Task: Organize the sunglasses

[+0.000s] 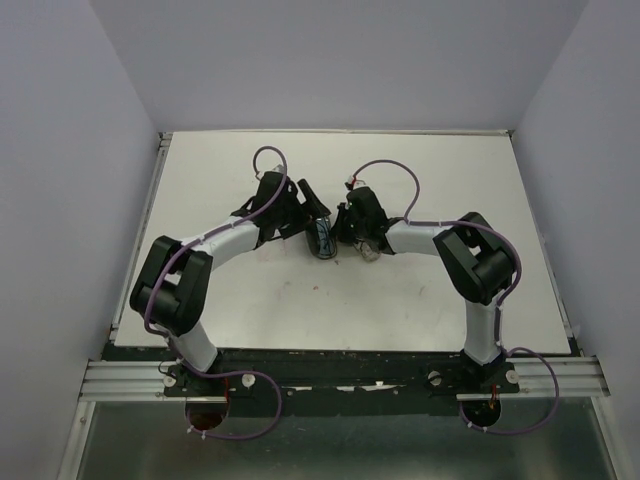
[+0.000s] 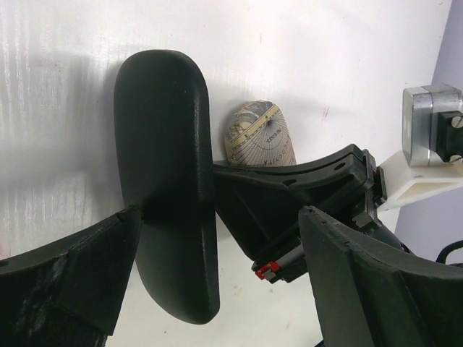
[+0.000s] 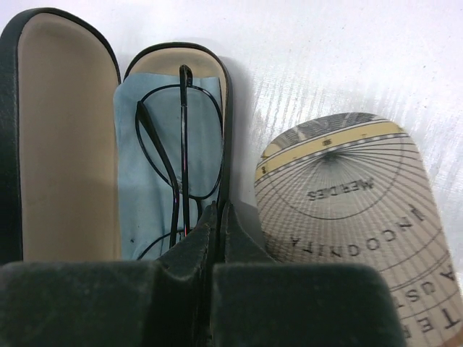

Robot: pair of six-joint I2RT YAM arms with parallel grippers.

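Note:
A thin dark-framed pair of sunglasses (image 3: 181, 144) lies folded on a blue cloth inside the open black hard case (image 3: 69, 137), which has a tan lining. My right gripper (image 3: 219, 210) is shut on the case's right rim, just beside the glasses. In the left wrist view the raised case lid (image 2: 166, 181) stands on edge. It is between the wide-open jaws of my left gripper (image 2: 217, 217), close against the left finger (image 2: 65, 282). From above, both grippers meet at the case (image 1: 322, 238) in the middle of the table.
A beige soft pouch (image 3: 347, 210) with a printed map pattern lies flat just right of the case, also visible behind the lid (image 2: 257, 134). The white table (image 1: 440, 180) is bounded by grey walls at the left, right and back.

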